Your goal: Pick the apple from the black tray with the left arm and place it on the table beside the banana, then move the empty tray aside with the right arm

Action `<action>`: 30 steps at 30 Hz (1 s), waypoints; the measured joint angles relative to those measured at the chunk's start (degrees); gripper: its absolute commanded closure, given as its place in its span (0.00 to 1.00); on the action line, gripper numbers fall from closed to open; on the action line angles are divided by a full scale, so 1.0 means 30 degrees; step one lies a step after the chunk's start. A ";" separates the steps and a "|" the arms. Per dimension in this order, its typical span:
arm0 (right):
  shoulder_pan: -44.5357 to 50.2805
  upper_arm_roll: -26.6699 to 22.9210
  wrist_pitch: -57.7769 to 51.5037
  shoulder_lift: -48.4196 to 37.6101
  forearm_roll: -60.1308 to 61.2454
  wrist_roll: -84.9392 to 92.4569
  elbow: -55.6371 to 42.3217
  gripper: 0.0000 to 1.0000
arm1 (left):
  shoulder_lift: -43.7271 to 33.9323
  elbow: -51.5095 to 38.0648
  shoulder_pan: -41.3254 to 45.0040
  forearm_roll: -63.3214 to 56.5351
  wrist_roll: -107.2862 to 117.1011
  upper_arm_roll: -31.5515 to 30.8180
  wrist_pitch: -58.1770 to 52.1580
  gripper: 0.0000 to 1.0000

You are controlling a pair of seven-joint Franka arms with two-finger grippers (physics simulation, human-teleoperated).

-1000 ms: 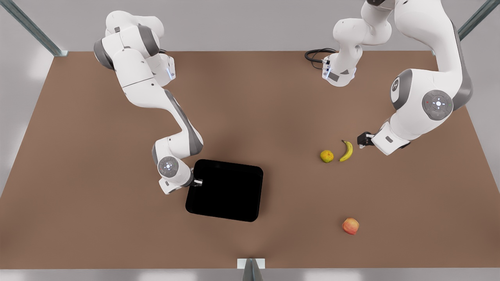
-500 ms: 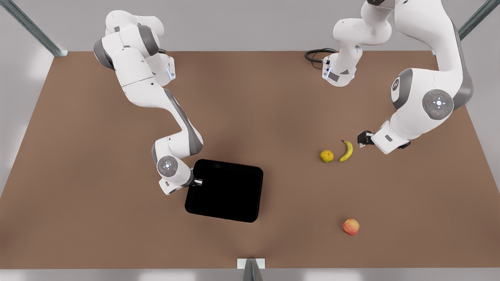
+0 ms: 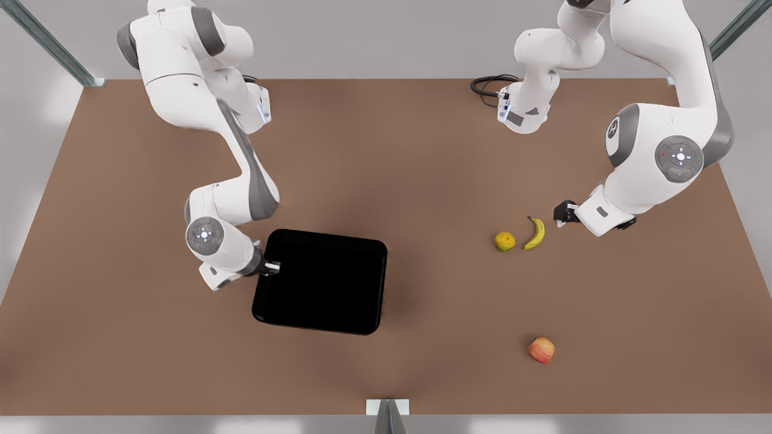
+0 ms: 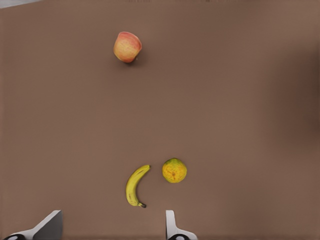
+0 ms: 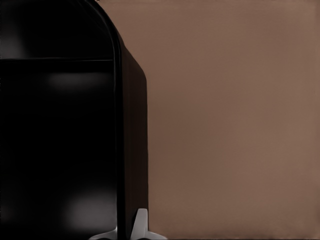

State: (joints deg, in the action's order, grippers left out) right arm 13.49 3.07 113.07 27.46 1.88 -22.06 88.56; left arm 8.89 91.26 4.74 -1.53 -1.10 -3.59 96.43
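We count one apple (image 3: 541,349), one banana (image 3: 535,233), one bumpy fruit (image 3: 505,241), one tray (image 3: 321,281) on the worktop (image 3: 422,157) | apple near front edge, apart from banana | left gripper (image 3: 561,215) spread, empty, beside banana | right gripper (image 3: 272,266) clamped on tray rim

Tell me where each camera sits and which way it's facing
Front view: overhead, looking down on the table and both arms.
Left wrist view: above the banana, facing down; left gripper fingertips spread.
Right wrist view: at the black tray rim, right gripper pinching it.
Shared: front and left wrist both show the apple.
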 measured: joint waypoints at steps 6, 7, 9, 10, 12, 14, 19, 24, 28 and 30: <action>-0.3206 0.0062 -0.2340 -0.1062 0.0246 0.2361 0.0230 0.94 | 0.0001 0.0000 -0.0086 -0.0022 -0.0070 0.0000 -0.0002 0.00; -0.3949 0.0211 -0.2645 -0.1113 0.0299 0.2843 0.0220 0.94 | 0.0008 0.0000 -0.0094 -0.0025 -0.0079 0.0000 -0.0001 0.00; -0.5639 0.0739 -0.3162 -0.1151 0.0395 0.3885 0.0214 0.94 | 0.0014 0.0000 -0.0093 -0.0028 -0.0096 0.0000 0.0000 0.00; -0.6622 0.1249 -0.3386 -0.1158 0.0421 0.4424 0.0205 0.94 | 0.0025 0.0000 -0.0089 -0.0029 -0.0103 0.0000 0.0001 0.00; -0.9002 0.2923 -0.3740 -0.1112 0.0449 0.5512 0.0209 0.94 | 0.0029 0.0007 -0.0085 -0.0025 -0.0116 0.0000 0.0001 0.00; -1.0600 0.3879 -0.3996 -0.0772 0.0471 0.6615 0.0310 0.95 | 0.0029 -0.0001 -0.0100 0.0006 -0.0116 -0.0002 -0.0042 0.00; -1.2514 0.4684 -0.4153 0.0281 0.0109 0.9239 0.0192 0.95 | -0.0041 -0.0207 -0.0390 -0.0006 -0.0135 0.0001 -0.0163 0.00; -1.2432 0.4747 -0.3642 0.0536 -0.1739 1.1247 0.0117 0.96 | 0.0038 -0.0262 -0.0342 -0.0018 -0.0131 0.0000 -0.0110 0.00; -1.1984 0.4740 -0.3302 0.0926 -0.3526 1.2261 0.0227 0.95 | 0.0097 -0.0252 -0.0350 -0.0016 -0.0128 0.0000 -0.0044 0.00; -1.1763 0.4739 -0.3193 0.1151 -0.4412 1.2548 0.0225 0.95 | 0.0102 -0.0239 -0.0351 -0.0012 -0.0126 0.0000 -0.0025 0.00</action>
State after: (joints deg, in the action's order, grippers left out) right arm -21.80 17.29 103.49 30.92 -11.36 15.59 89.23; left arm 9.19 90.54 3.69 -1.57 -1.48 -3.59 96.35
